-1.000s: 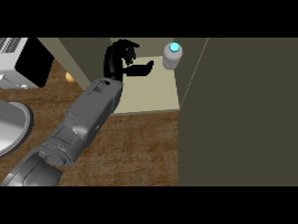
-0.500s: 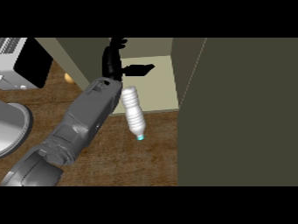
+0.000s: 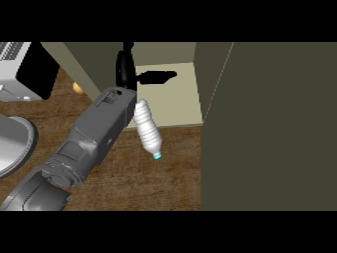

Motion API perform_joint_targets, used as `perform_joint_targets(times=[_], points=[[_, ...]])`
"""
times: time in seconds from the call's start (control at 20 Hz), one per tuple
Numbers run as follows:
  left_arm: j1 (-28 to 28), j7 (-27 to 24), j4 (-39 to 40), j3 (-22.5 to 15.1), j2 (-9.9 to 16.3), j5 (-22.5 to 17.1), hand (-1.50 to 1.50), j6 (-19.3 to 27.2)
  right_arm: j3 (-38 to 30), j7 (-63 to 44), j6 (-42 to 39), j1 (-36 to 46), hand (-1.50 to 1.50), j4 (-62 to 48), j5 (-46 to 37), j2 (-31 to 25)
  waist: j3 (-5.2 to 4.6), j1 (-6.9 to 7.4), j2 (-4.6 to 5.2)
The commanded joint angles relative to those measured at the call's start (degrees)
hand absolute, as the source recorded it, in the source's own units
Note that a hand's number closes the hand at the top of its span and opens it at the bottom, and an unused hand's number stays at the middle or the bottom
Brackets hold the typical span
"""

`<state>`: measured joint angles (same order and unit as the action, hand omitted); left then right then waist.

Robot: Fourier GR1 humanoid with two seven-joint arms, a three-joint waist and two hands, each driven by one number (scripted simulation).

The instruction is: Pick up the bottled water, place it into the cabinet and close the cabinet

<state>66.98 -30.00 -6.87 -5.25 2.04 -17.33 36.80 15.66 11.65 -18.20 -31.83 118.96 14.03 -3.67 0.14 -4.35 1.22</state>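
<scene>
The bottled water [image 3: 147,129] lies on its side, half on the pale cabinet floor [image 3: 177,101] and half over the wooden table [image 3: 127,173], its blue cap pointing near. It sits just right of the grey forearm, seemingly touching it. The left hand [image 3: 131,74] is farther in, inside the open cabinet, fingers [image 3: 158,76] spread wide and holding nothing. The dark cabinet door [image 3: 287,128] fills the right. A toaster [image 3: 14,71] stands far left.
</scene>
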Motion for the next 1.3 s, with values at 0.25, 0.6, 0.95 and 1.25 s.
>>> perform_joint_targets(times=[0.25, 0.6, 0.95, 1.25], points=[[-6.99, -10.97, -5.62, 4.04, 2.81, -3.01, -1.5, -13.19, -2.32, 1.09, -1.36, -2.01, -1.5, 0.95, 1.99, -2.03, -0.19, 2.52, -0.65], [-10.13, -13.82, -9.94, 4.5, 0.49, -3.39, -1.5, -18.4, -1.51, -3.91, 3.71, 2.22, -1.5, 2.43, 0.98, 0.71, -0.17, 4.03, -1.07], [-16.44, -11.65, -19.7, 0.45, 0.24, -5.76, -1.5, -22.06, -1.54, -1.02, 2.79, -2.25, -1.5, 2.73, 0.27, -0.17, -0.15, 5.98, -2.04], [-22.23, -4.35, -32.64, -3.83, 0.96, -7.59, -1.5, -22.87, 0.91, 1.76, 2.01, -6.03, -1.5, 2.37, -2.14, -0.16, -0.11, 6.31, -2.37]])
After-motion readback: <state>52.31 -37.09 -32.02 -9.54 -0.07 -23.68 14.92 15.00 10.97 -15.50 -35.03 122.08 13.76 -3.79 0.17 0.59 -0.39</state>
